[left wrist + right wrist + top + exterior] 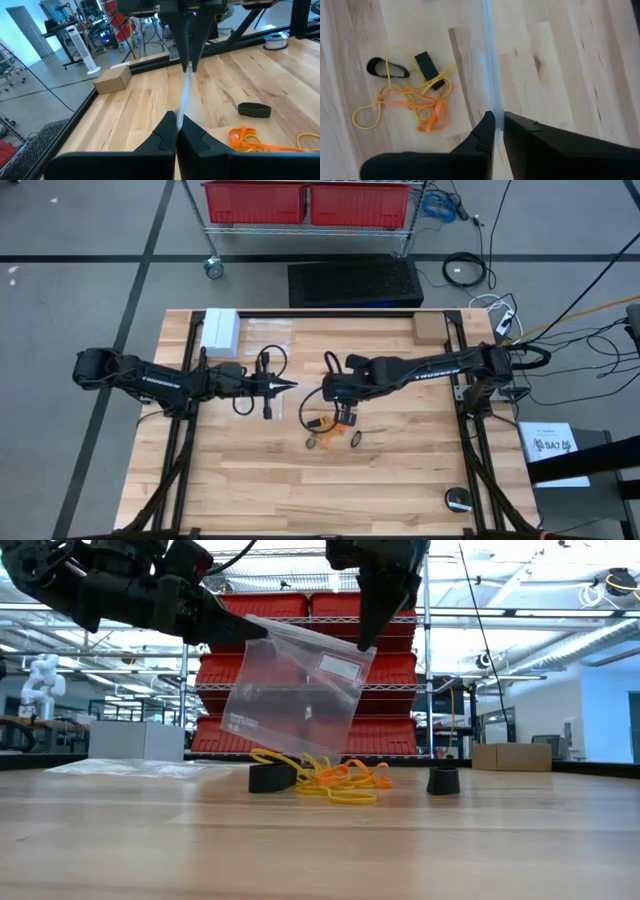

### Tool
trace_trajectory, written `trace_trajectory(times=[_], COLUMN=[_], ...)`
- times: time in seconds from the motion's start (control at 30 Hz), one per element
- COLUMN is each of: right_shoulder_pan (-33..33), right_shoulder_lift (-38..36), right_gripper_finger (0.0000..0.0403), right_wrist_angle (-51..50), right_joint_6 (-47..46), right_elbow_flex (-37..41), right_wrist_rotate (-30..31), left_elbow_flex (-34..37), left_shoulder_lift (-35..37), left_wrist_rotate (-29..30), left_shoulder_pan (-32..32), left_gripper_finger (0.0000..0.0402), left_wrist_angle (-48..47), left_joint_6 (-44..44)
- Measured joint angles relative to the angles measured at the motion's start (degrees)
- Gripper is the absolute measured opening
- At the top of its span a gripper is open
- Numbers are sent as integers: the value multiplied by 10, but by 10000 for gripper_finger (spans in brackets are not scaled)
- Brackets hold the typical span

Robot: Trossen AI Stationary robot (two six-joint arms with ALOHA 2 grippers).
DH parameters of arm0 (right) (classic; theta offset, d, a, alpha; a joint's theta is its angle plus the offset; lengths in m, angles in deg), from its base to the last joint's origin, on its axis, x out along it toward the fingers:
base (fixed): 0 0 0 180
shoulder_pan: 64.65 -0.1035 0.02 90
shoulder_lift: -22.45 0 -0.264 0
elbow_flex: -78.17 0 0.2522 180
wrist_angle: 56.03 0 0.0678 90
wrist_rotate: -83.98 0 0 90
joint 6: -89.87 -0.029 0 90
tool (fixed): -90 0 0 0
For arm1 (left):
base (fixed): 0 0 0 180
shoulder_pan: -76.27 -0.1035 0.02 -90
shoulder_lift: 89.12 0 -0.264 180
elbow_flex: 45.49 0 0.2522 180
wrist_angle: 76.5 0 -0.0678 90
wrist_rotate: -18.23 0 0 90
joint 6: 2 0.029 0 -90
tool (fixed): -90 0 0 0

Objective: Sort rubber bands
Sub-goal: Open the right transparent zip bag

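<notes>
While the wooden table (400,480) carries everything, both arms meet over its middle w/ a clear zip bag (300,690) stretched between them, lifted off the wood and hanging tilted. Left gripper (290,385) is pinched tight on one top corner of the bag; in left wrist view its fingers (165,135) press together on the thin plastic edge. Right gripper (326,392) is clamped on the opposite top corner, jaws nearly touching w/ only the bag edge between, per right wrist view (499,122).

Rubber bands (333,430) lie in a loose tangle on the table just below the bag, on the front side of it: orange and yellow loops knotted together (415,102), w/ a couple of black ones (385,67) at the edge of the pile. None are inside the bag as far as low view shows. One more black band (443,780) sits on the wood a bit apart from the tangle.

Behind the bag, toward the table's far edge: white box (220,330) at one corner, small cardboard box (428,328) at the other, and a flat clear bag (268,330) beside the white box.
</notes>
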Motion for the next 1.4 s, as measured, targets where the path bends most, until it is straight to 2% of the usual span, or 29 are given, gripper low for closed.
trace_trajectory(times=[0.4,0.6,0.73,0.9,1.03,1.13,1.2,1.4], right_shoulder_pan=[1,2,2,17,45,61,68,66], right_shoulder_lift=[-61,-73,-73,-72,-72,-72,-66,-14], right_gripper_finger=[15,19,46,105,131,123,107,23], right_wrist_angle=[-26,-100,-100,-66,-2,48,75,172], right_joint_6=[2,-16,-24,-1,52,97,121,188], right_elbow_flex=[0,1,2,2,2,1,1,1], right_wrist_rotate=[9,7,8,7,-8,-41,-41,-41], left_elbow_flex=[-1,1,1,1,1,0,0,-18], left_shoulder_lift=[0,1,1,1,-2,-10,-17,-43], left_wrist_rotate=[-1,3,14,22,-26,-60,-76,-84], left_shoulder_pan=[0,-1,-1,-28,-61,-79,-84,-85], left_gripper_finger=[1,1,1,1,1,1,1,1], left_wrist_angle=[5,1,4,5,5,6,11,16], left_joint_6=[-11,-12,-11,-15,-43,-52,-54,-53])
